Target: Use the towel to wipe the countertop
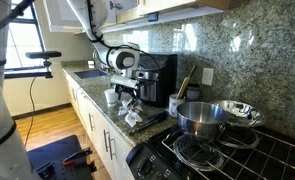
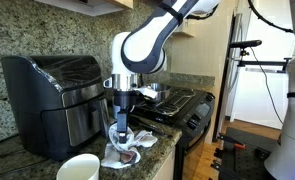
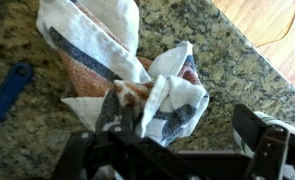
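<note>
Going left to right in an exterior view, a white ceramic mug (image 2: 78, 168) stands at the near front edge of the speckled granite countertop (image 2: 162, 140), a black air-fryer-like appliance (image 2: 52, 95) sits behind it against the stone backsplash, and just beside the mug lies the crumpled white towel with dark and reddish stripes (image 2: 127, 148), bunched close to the countertop's front edge. The black Robotiq gripper (image 2: 121, 130) points straight down onto this cloth, its fingers reaching into the folds; the wrist view shows the towel (image 3: 137, 85) heaped directly before the fingers, but the jaws are wide open, not clamped on fabric. Further right are a black stovetop (image 2: 182, 105) and, in an exterior view, a shiny steel pot (image 1: 200, 118) on a burner. As for progress, the towel appears gathered in one lump rather than spread or dragged flat, so the wiping seems barely begun: the cloth must be secured and swept across the open granite. No brand, label or writing can be read anywhere in these views.
</note>
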You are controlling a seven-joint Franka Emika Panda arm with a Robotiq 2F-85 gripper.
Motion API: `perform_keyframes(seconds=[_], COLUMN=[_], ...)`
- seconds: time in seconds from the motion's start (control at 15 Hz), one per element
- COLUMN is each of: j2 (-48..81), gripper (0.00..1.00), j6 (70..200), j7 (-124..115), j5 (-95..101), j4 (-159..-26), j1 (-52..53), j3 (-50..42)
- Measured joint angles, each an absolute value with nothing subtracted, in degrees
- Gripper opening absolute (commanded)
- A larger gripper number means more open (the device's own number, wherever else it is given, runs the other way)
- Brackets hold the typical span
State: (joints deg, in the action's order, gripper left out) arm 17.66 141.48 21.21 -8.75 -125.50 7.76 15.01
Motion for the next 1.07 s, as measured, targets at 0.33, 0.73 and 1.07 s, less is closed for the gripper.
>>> perform_keyframes(seconds=[0.33, 0.73, 1.07], j2=[18.0, 19.3, 20.0], gripper=[1.00, 1.00, 1.00], j6=[141.5, 141.5, 141.8], j7=[21.2, 21.2, 21.2], j5=[-8.7, -8.7, -8.6], j4=[-125.5, -125.5, -125.5], j1=[7.5, 7.2, 7.1], j3=[15.0, 14.9, 14.8])
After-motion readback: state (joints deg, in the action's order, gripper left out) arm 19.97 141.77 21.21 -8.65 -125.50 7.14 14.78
